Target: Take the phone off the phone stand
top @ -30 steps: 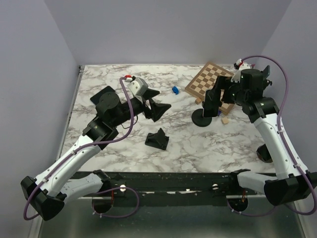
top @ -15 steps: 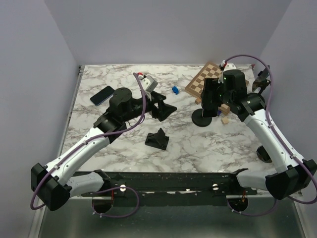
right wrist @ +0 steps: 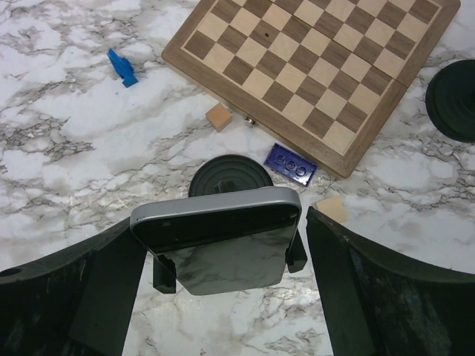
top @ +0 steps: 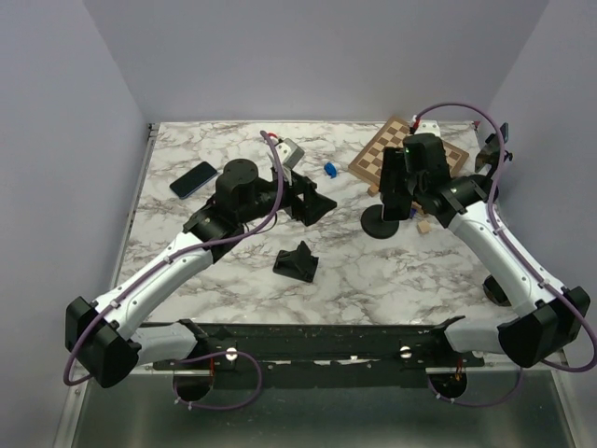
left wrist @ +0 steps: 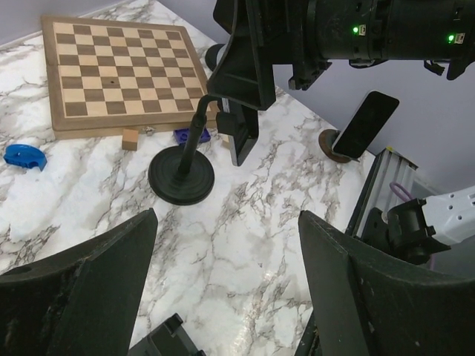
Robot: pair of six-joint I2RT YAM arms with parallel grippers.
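Observation:
A dark phone [right wrist: 219, 237] with a grey rim sits tilted in the clamp of a black stand with a round base [right wrist: 230, 174]. My right gripper [right wrist: 221, 248] is open, one finger on each side of the phone, with small gaps showing. In the top view the phone [top: 396, 187] and stand base [top: 381, 224] lie under the right gripper [top: 399, 182]. My left gripper [top: 312, 201] is open and empty over the table's middle, left of the stand. The left wrist view [left wrist: 226, 222] shows the stand base [left wrist: 181, 174] ahead of it.
A chessboard [top: 410, 154] lies at the back right with a blue brick [right wrist: 292, 164] and two wooden cubes [right wrist: 219, 116] beside it. A blue piece [top: 329, 170], a second phone [top: 193, 178] at the back left, a black holder [top: 297, 261] and another propped phone [left wrist: 364, 124] are also there.
My left arm has reached right toward the table's middle. My right gripper has moved left and down over the stand, its fingers now on either side of the phone.

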